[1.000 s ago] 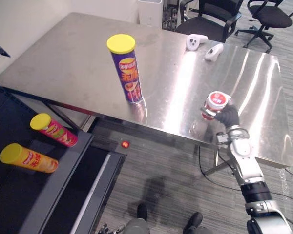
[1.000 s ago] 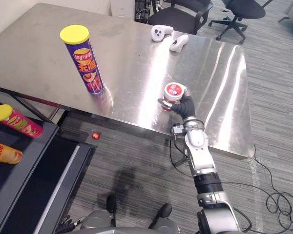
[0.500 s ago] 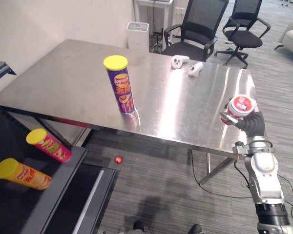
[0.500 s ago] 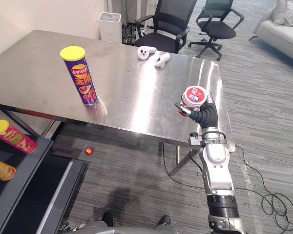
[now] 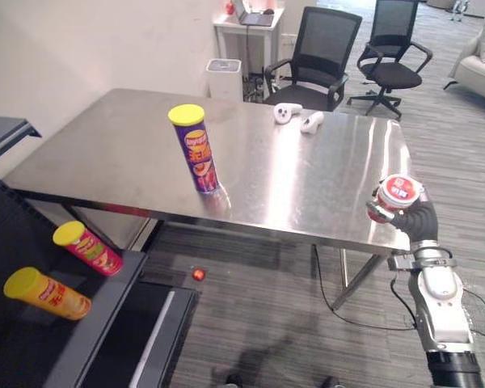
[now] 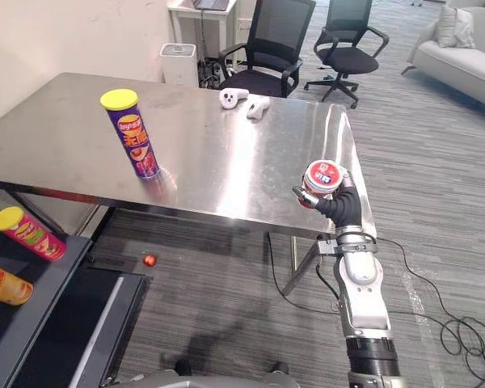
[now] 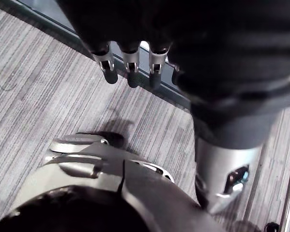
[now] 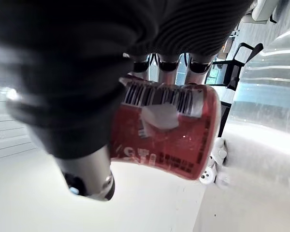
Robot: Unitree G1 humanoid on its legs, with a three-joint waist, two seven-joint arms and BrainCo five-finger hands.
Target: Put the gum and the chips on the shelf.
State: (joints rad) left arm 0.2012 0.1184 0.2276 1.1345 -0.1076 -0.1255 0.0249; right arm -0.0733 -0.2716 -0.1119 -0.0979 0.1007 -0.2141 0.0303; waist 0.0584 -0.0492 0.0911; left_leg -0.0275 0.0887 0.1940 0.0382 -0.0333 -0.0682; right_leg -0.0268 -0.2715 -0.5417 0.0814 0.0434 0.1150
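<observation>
My right hand (image 5: 420, 220) is shut on the gum (image 5: 398, 194), a red tub with a white lid, held in the air by the front right corner of the steel table (image 5: 307, 186). In the right wrist view the fingers curl round the gum (image 8: 169, 130). The chips (image 5: 196, 151), a purple can with a yellow lid, stand upright on the table's left half. The dark shelf (image 5: 105, 319) is low at the left. In the left wrist view my left hand (image 7: 129, 67) hangs over the floor with relaxed fingers and holds nothing.
A pink can (image 5: 87, 248) and an orange can (image 5: 47, 293) stand on the shelf. Two white controllers (image 5: 287, 113) rest at the table's far side. Office chairs (image 5: 323, 48) and a white bin (image 5: 224, 78) stand behind it. A small red object (image 5: 198, 274) lies on the floor.
The whole view has pulled back, so the camera moved. My right hand keeps hold of the gum and has gone from over the table's front edge to beside its front right corner.
</observation>
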